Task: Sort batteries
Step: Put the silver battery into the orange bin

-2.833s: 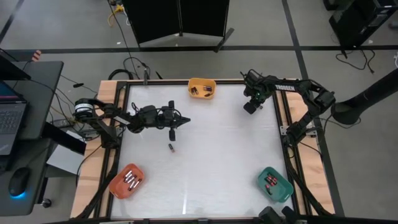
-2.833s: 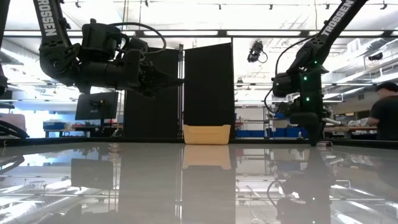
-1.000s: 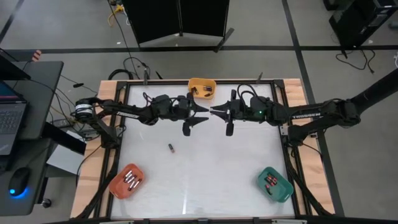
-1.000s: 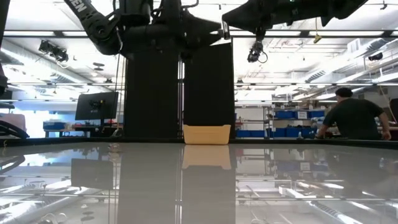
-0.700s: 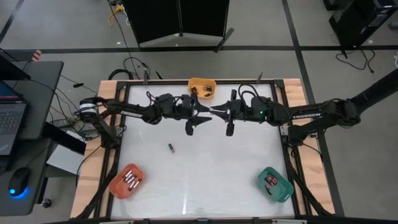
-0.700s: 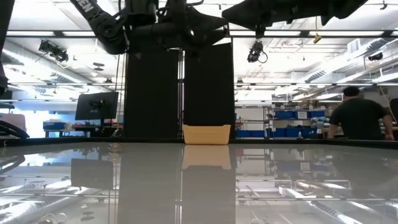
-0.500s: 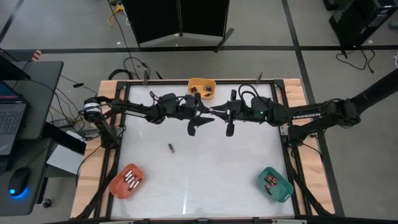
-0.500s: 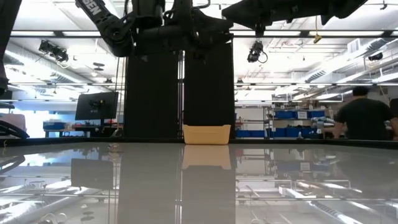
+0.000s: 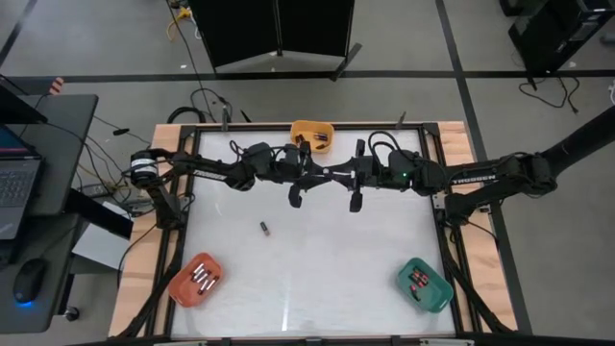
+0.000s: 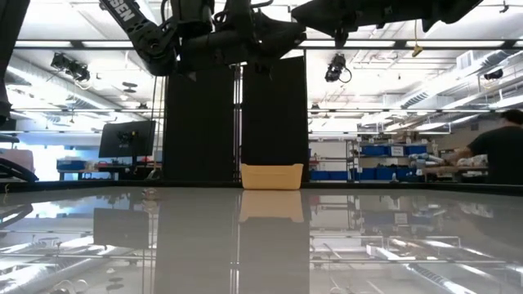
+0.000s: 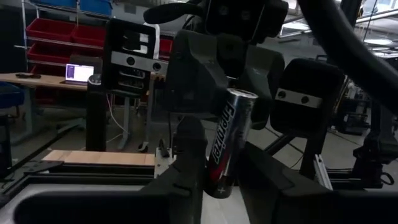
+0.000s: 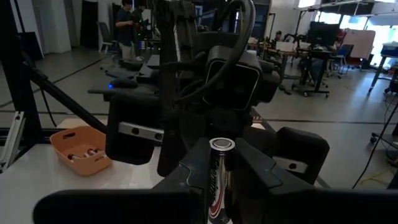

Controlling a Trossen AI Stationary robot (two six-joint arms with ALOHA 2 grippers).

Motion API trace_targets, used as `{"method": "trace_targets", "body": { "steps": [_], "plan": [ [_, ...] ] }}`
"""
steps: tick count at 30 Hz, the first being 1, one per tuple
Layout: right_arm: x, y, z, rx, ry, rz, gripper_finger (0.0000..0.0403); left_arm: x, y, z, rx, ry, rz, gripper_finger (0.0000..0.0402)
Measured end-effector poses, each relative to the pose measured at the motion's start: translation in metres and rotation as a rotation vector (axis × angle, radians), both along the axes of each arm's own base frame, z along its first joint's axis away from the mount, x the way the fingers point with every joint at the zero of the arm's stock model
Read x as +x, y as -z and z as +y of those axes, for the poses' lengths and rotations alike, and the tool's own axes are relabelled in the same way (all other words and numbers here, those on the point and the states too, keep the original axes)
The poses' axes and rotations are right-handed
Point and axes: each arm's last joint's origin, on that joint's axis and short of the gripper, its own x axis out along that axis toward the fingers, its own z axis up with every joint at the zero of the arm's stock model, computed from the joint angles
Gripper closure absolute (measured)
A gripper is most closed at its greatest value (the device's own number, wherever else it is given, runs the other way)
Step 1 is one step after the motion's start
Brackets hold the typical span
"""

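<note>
Table [image 9: 317,269], white-topped and framed in wood, carries three small bins well apart: a yellow bin [image 9: 312,135] at the far edge, an orange bin [image 9: 197,279] at the near left corner and a green bin [image 9: 424,284] at the near right corner, each with a few batteries inside. Both arms reach in over the far half of the table and meet nose to nose just in front of the yellow bin. The left gripper [image 9: 309,180] and the right gripper [image 9: 344,179] face each other, tips almost touching. Between them stands a silver and black Energizer battery [image 11: 225,143], clamped between the right gripper's fingers in the right wrist view and also flanked by the left gripper's fingers; whether the left ones press on it, I cannot tell. A lone battery [image 9: 263,228] lies on the bare table, nearer the left arm.
</note>
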Motion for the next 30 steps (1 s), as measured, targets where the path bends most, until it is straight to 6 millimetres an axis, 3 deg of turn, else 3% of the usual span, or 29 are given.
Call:
{"method": "trace_targets", "body": {
  "steps": [5, 9, 17, 22, 26, 30],
  "plan": [
    [0.0, 0.0, -0.001, 0.005, 0.008, 0.0, 0.0347, 0.0, 0.0, 0.002, 0.015, -0.001, -0.002, 0.0342],
    [0.0, 0.0, -0.001, 0.002, 0.009, 0.001, 0.034, -0.001, 0.0, 0.002, 0.046, -0.008, -0.007, 0.0343],
    [-0.004, -0.003, -0.003, -0.017, 0.123, 0.001, 0.023, -0.002, -0.001, 0.004, 0.048, 0.0, 0.009, 0.0343],
    [-0.015, -0.014, -0.002, -0.074, 0.159, -0.016, 0.0194, -0.009, -0.009, -0.001, 0.118, 0.029, 0.057, 0.0343],
    [-0.023, -0.014, 0.0, -0.105, 0.145, 0.046, 0.0215, -0.02, -0.022, -0.006, 0.179, 0.023, 0.116, 0.0343],
    [-0.024, -0.008, 0.0, -0.083, 0.142, 0.109, 0.0294, -0.038, -0.033, -0.015, 0.205, 0.048, 0.242, 0.0343]
  ]
}}
